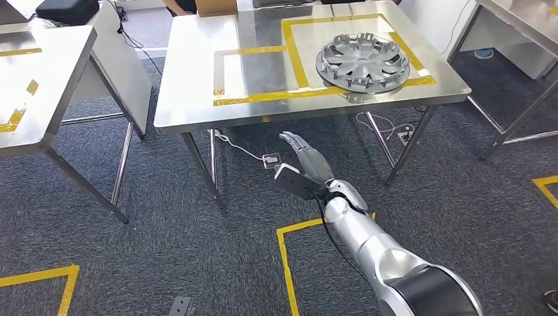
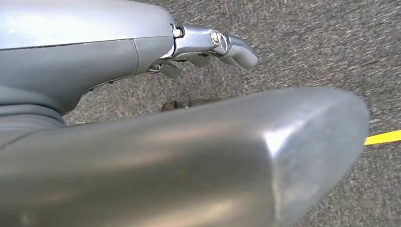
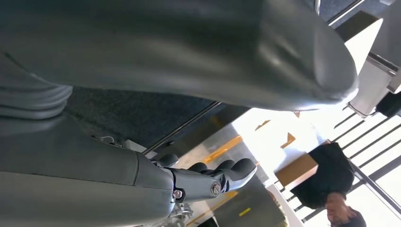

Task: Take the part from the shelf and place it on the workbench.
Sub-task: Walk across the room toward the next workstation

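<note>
The hubcap (image 1: 362,63) already lies on the steel workbench (image 1: 197,99), up past the empty right hand (image 1: 304,166) with its fingers apart, so I think the job is done.

A round silver plastic hubcap (image 1: 362,62) lies on the right part of the steel bench (image 1: 197,99), inside taped lines; the right robot hand (image 1: 301,164) reaches before its front edge.
</note>
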Controlling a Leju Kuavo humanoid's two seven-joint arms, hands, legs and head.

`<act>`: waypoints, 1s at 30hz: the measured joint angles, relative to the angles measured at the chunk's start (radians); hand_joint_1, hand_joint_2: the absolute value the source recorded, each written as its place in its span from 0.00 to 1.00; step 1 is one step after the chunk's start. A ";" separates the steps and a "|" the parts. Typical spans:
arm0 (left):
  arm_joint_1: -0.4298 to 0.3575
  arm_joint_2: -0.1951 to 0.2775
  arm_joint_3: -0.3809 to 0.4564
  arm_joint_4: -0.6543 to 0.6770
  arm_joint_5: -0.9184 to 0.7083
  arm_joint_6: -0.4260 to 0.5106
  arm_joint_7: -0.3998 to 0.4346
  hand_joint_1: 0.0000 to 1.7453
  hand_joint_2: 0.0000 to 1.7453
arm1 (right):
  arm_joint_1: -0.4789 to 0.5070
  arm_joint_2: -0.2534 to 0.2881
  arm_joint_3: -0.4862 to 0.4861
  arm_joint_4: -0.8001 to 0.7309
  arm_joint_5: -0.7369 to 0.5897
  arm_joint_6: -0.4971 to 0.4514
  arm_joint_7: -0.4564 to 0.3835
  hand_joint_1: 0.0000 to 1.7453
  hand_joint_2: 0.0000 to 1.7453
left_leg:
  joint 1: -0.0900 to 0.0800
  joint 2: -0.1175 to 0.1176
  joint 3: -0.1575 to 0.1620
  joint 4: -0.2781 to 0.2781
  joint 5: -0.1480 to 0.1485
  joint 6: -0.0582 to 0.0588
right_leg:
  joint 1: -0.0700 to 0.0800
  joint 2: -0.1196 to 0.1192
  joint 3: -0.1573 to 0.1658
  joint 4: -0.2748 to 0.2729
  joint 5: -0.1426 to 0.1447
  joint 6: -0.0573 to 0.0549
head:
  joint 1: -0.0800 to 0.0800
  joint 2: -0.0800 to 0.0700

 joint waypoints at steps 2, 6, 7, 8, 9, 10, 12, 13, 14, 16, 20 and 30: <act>-0.001 0.000 0.000 0.000 0.002 0.000 0.000 0.00 0.00 | -0.003 0.003 0.002 0.000 0.000 0.001 -0.001 0.00 0.00 | -0.001 0.042 -0.030 0.064 -0.040 -0.009 | -0.002 -0.021 0.001 -0.006 0.004 -0.015 | -0.011 0.000; 0.000 0.000 0.000 0.001 0.005 0.000 0.000 0.00 0.00 | 0.000 0.000 0.002 0.000 -0.004 0.001 -0.001 0.00 0.00 | 0.000 0.089 -0.122 0.277 -0.129 -0.018 | 0.005 -0.070 0.000 -0.005 0.003 -0.022 | -0.023 0.000; 0.001 0.000 0.000 0.001 0.006 0.000 0.000 0.00 0.00 | 0.001 0.000 0.002 0.000 -0.005 0.001 0.001 0.00 0.00 | 0.000 0.092 -0.111 0.259 -0.112 -0.018 | 0.006 -0.081 0.000 -0.005 0.003 -0.022 | -0.024 0.000; 0.002 0.001 0.000 0.001 0.006 0.000 0.000 0.00 0.00 | 0.001 0.000 0.002 0.000 -0.005 0.001 0.004 0.00 0.00 | 0.000 0.099 -0.079 0.203 -0.081 -0.015 | 0.007 -0.093 0.000 -0.004 0.002 -0.021 | -0.026 0.000; 0.001 0.001 0.000 0.001 0.006 0.000 -0.001 0.00 0.00 | 0.000 0.000 0.002 0.000 -0.005 0.002 0.008 0.00 0.00 | -0.002 0.119 -0.039 0.126 -0.052 -0.011 | 0.008 -0.104 0.001 -0.002 0.001 -0.020 | -0.027 0.000; 0.000 0.001 0.000 0.001 0.007 0.000 -0.001 0.00 0.00 | 0.001 -0.001 0.002 0.001 -0.006 0.002 0.014 0.00 0.00 | -0.006 0.138 -0.004 0.060 -0.031 -0.004 | 0.011 -0.114 0.001 -0.001 0.000 -0.017 | -0.028 0.000; -0.002 0.001 0.000 0.001 0.007 0.000 -0.002 0.00 0.00 | 0.005 -0.003 0.002 0.006 -0.009 0.002 0.029 0.00 0.00 | -0.014 0.159 0.027 -0.005 -0.017 0.012 | 0.015 -0.132 0.003 -0.001 0.000 -0.008 | -0.029 0.000; -0.001 0.001 0.000 0.001 0.007 0.000 -0.002 0.00 0.00 | 0.010 -0.005 0.002 0.010 -0.010 0.001 0.036 0.00 0.00 | -0.016 0.149 0.025 -0.005 -0.015 0.019 | 0.017 -0.142 0.004 -0.003 0.000 -0.003 | -0.029 0.000; 0.000 0.001 0.000 0.001 0.007 0.000 -0.003 0.00 0.00 | 0.017 -0.006 0.002 0.016 -0.011 0.000 0.041 0.00 0.00 | -0.015 0.137 0.024 -0.007 -0.012 0.026 | 0.017 -0.151 0.006 -0.004 0.000 0.002 | -0.029 0.000; 0.003 0.001 0.000 0.001 0.008 0.000 -0.003 0.00 0.00 | 0.032 -0.010 0.002 0.026 -0.016 -0.004 0.046 0.00 0.00 | -0.010 0.115 0.024 -0.013 -0.003 0.038 | 0.013 -0.129 0.002 0.015 -0.018 0.015 | -0.027 0.000; 0.003 0.000 0.001 0.002 0.008 0.000 -0.003 0.00 0.00 | 0.070 -0.030 -0.002 0.052 -0.030 -0.019 0.051 0.00 0.00 | -0.004 0.067 0.015 -0.017 0.009 0.052 | 0.008 -0.033 -0.094 0.234 -0.133 0.029 | -0.020 0.000; 0.014 0.002 0.005 0.002 0.025 -0.003 -0.018 0.00 0.00 | 0.111 -0.055 -0.039 0.081 -0.044 -0.056 0.102 0.00 0.00 | 0.000 -0.040 -0.009 -0.006 0.021 0.009 | 0.011 0.013 0.021 0.000 -0.019 -0.005 | -0.011 0.000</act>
